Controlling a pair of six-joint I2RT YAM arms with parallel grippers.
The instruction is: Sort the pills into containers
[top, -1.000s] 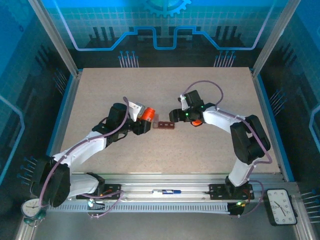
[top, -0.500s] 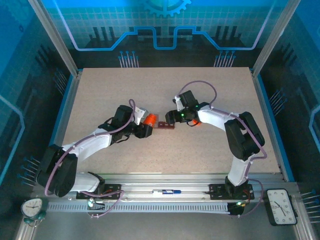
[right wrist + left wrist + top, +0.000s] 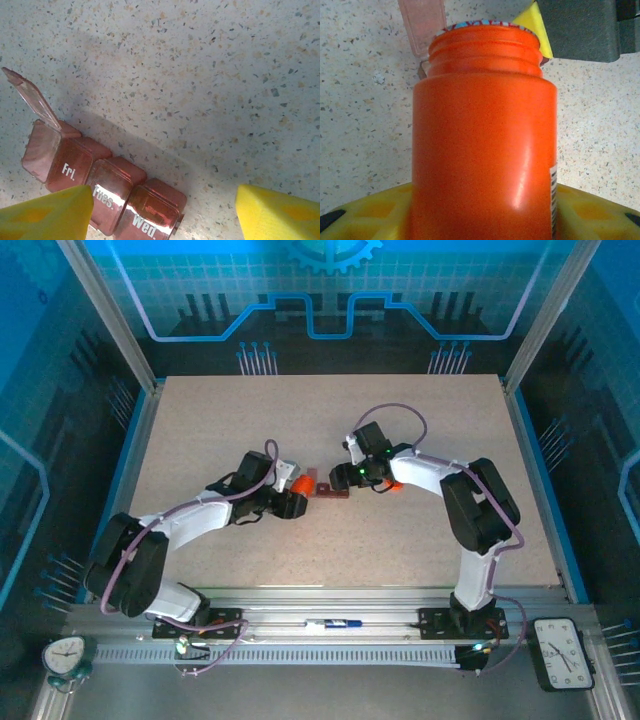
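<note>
Left gripper (image 3: 288,496) grips the orange bottle (image 3: 485,140); right gripper (image 3: 165,215), parted and empty, partly hides the containers (image 3: 107,192).

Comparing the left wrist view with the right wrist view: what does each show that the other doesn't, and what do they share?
Left wrist: an orange cylindrical plastic pill bottle, uncapped, clamped by the left gripper. Right wrist: the dark red-brown translucent pill organiser, compartments lettered Fri., Tues., Wed., with the right gripper open over it. Both: the speckled tabletop and the organiser's one raised lid.
</note>
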